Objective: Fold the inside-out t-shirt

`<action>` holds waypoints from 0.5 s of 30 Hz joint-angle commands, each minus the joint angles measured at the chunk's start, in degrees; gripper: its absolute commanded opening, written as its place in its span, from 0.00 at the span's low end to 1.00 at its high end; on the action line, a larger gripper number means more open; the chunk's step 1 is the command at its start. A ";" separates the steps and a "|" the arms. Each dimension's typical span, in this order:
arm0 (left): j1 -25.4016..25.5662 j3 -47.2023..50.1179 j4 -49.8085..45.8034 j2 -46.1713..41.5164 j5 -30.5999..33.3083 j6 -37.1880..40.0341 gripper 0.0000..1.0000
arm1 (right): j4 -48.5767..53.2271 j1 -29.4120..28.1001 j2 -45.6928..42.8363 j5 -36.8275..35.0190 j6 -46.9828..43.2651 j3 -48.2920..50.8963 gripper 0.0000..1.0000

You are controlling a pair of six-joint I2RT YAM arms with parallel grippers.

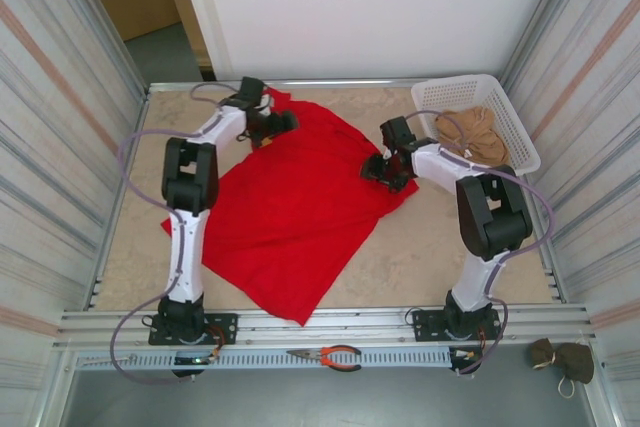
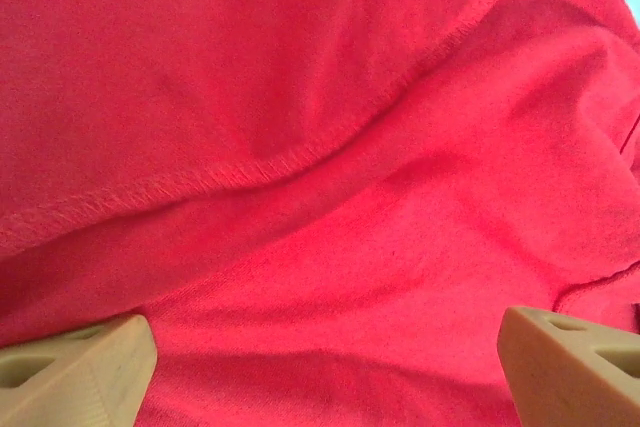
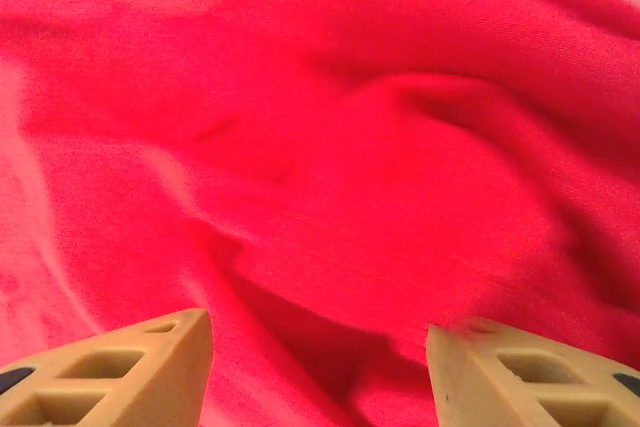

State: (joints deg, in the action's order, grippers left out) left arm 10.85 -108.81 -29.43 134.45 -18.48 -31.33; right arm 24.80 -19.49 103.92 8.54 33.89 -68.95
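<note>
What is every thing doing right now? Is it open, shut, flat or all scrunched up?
red t-shirt: spread out on the table, rumpled at its far edge, not yet folded, seam stitching showing.
left gripper: open, just over the red t-shirt.
right gripper: open, just over the red t-shirt.
white basket: upright, holding the tan garment.
tan garment: scrunched up in the basket.
pliers: lying on the front rail.

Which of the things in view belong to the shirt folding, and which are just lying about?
Job: red t-shirt, left gripper, right gripper (both open).
Lying about: white basket, tan garment in it, orange-handled pliers on the front rail, dark cloth bundle near right.
</note>
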 commanded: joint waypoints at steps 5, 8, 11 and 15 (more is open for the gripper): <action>-9.27 15.36 2.18 -8.08 2.02 -5.97 0.91 | 4.35 2.23 -0.42 -0.70 -6.92 -8.33 0.58; -9.06 18.68 4.58 -13.08 0.65 -5.74 0.91 | 5.53 0.58 2.02 -0.61 -8.04 -13.36 0.63; -8.44 20.67 5.78 -18.30 -0.72 -5.83 0.91 | 7.07 -1.92 6.73 -1.19 -8.57 -19.57 0.69; -7.69 23.30 6.01 -24.08 -1.79 -6.63 0.92 | 9.05 -5.66 14.00 -3.14 -8.43 -28.03 0.80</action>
State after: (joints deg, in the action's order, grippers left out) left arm 2.72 -86.85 -23.99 116.55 -18.63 -36.58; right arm 29.89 -22.72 113.06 7.29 26.94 -92.92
